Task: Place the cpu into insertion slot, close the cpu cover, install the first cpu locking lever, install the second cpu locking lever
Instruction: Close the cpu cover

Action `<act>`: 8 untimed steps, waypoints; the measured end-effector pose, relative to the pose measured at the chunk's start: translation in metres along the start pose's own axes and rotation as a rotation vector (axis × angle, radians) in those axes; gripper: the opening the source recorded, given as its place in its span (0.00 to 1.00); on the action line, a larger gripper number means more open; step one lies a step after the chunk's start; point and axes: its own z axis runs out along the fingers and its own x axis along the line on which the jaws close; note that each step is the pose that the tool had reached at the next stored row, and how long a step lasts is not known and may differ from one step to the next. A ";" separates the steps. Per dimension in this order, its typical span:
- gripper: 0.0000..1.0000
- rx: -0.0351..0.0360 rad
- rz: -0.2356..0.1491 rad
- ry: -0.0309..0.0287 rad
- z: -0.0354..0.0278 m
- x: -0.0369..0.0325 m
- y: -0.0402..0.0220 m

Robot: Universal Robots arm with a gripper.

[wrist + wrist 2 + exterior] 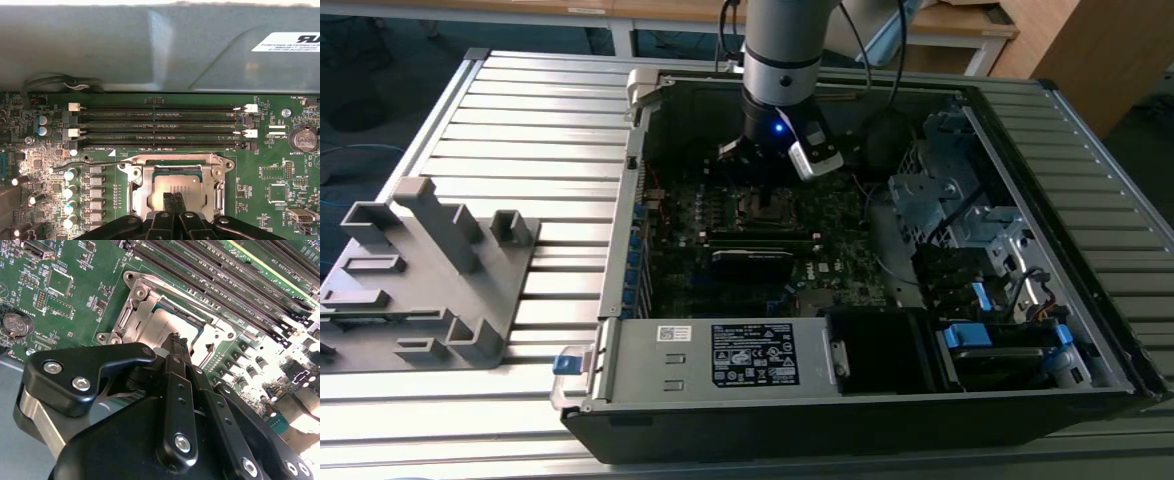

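The black two-fingered tool [173,196] is hovering low over the socket on the green motherboard [270,150]. Its fingers are pressing together and gripping nothing, and their tips are sitting just at the small grey square cpu [167,184]. That chip is lying in its slot, with the shiny silver windowed cpu cover [140,186] lying flat around it. The work seemingly is sitting between cover and first lever. A thin wire lever [100,163] is running along one socket edge; latched or not, I cannot tell. Any lever work is calling for a fine, steady push clear of the board.
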 end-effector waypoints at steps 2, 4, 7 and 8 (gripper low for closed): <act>0.11 -0.0002 0.000 -0.0001 -0.0001 0.0000 0.0000; 0.11 0.0002 0.000 0.0001 -0.0028 0.0000 0.0000; 0.11 0.0001 0.000 0.0001 -0.0029 0.0000 0.0000; 0.11 0.0001 0.000 0.0001 -0.0030 0.0000 0.0000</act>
